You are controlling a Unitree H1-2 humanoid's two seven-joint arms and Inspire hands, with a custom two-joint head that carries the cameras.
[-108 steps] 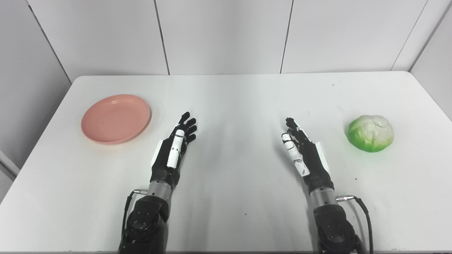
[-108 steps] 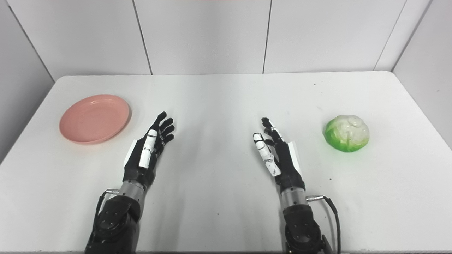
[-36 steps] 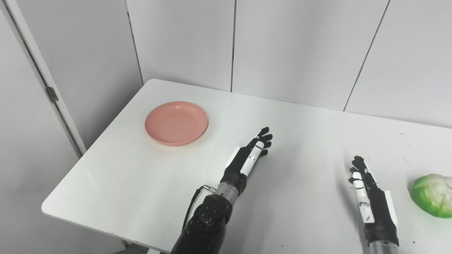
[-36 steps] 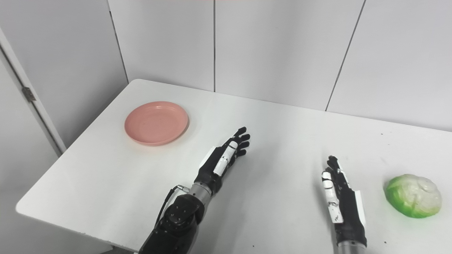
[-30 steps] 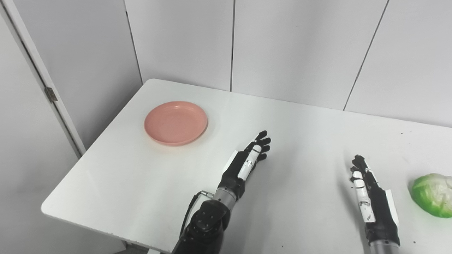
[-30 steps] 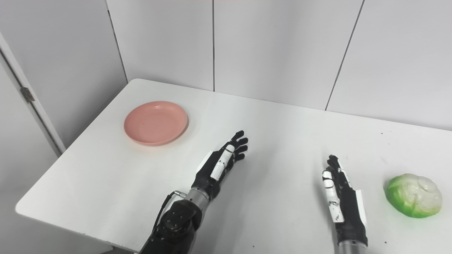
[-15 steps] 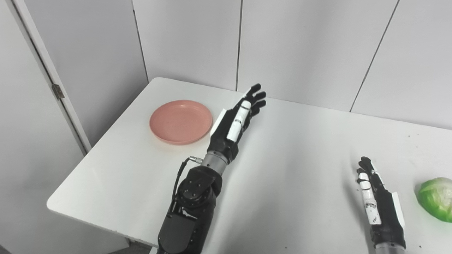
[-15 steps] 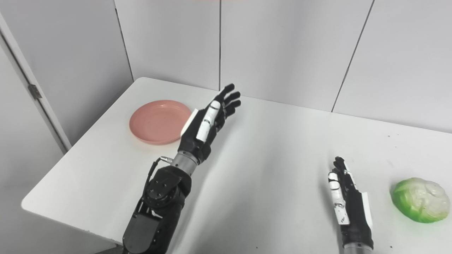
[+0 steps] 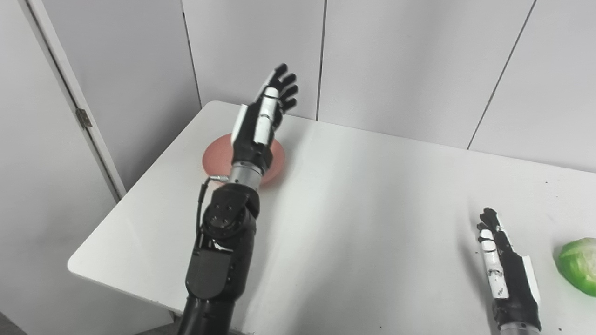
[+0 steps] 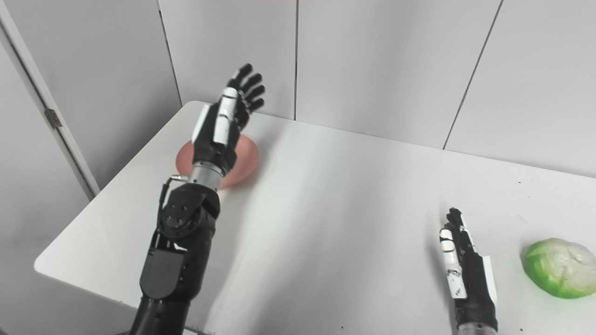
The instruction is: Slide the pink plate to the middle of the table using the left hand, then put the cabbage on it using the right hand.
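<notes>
The pink plate [image 9: 277, 160] lies at the table's far left, mostly hidden behind my raised left forearm. My left hand [image 9: 262, 118] is lifted high above the plate, open, its fingers spread and pointing up toward the wall. The green and white cabbage [image 10: 559, 267] rests at the right, cut by the frame edge in the left eye view. My right hand [image 10: 464, 270] lies open on the table a short way left of the cabbage, not touching it.
The white table [image 9: 363, 195] has rounded corners, with its left edge and near-left corner in view. Grey wall panels stand close behind it, and a door with a hinge [image 9: 84, 118] is at the left.
My left arm has risen from beside the plate to high above it and swung left, now covering most of the plate. The camera has turned well to the left. The right hand and cabbage have stayed put.
</notes>
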